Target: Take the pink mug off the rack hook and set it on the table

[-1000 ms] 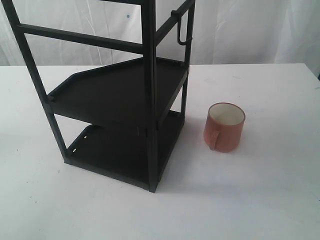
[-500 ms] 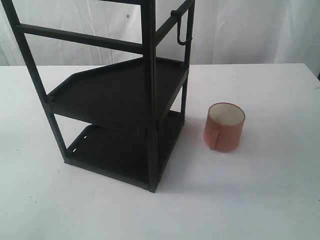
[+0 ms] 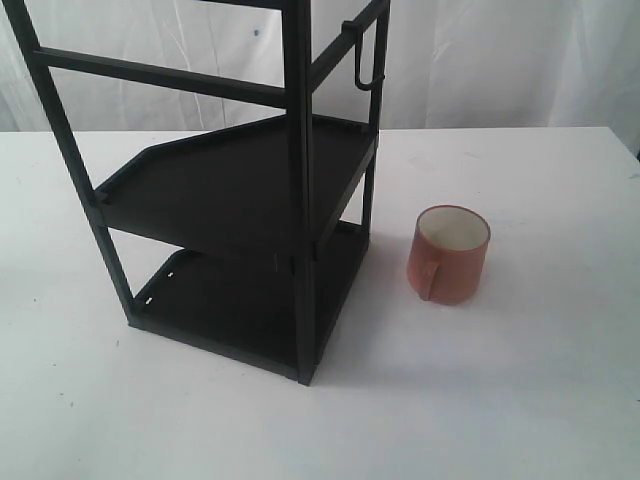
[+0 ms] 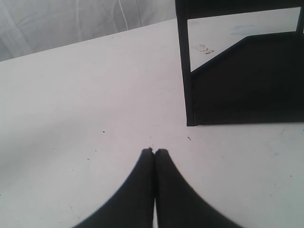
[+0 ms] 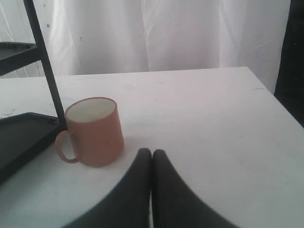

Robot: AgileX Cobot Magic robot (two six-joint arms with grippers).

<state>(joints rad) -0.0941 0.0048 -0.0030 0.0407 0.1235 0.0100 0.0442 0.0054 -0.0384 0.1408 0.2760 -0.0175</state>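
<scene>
The pink mug [image 3: 449,255] stands upright on the white table [image 3: 520,390], right of the black rack [image 3: 240,190], its handle towards the camera. The rack hook [image 3: 366,60] hangs bare from the rack's top right bar. In the right wrist view the pink mug [image 5: 94,131] sits a short way from my right gripper [image 5: 152,152], which is shut on nothing and does not touch it. My left gripper [image 4: 155,152] is shut on nothing above bare table [image 4: 71,104], near the rack's leg [image 4: 185,71]. Neither gripper appears in the exterior view.
The rack has two black tray shelves, the upper shelf [image 3: 230,180] and the lower shelf [image 3: 250,300]. A white curtain [image 3: 500,60] hangs behind the table. The table's right edge [image 5: 278,102] shows in the right wrist view.
</scene>
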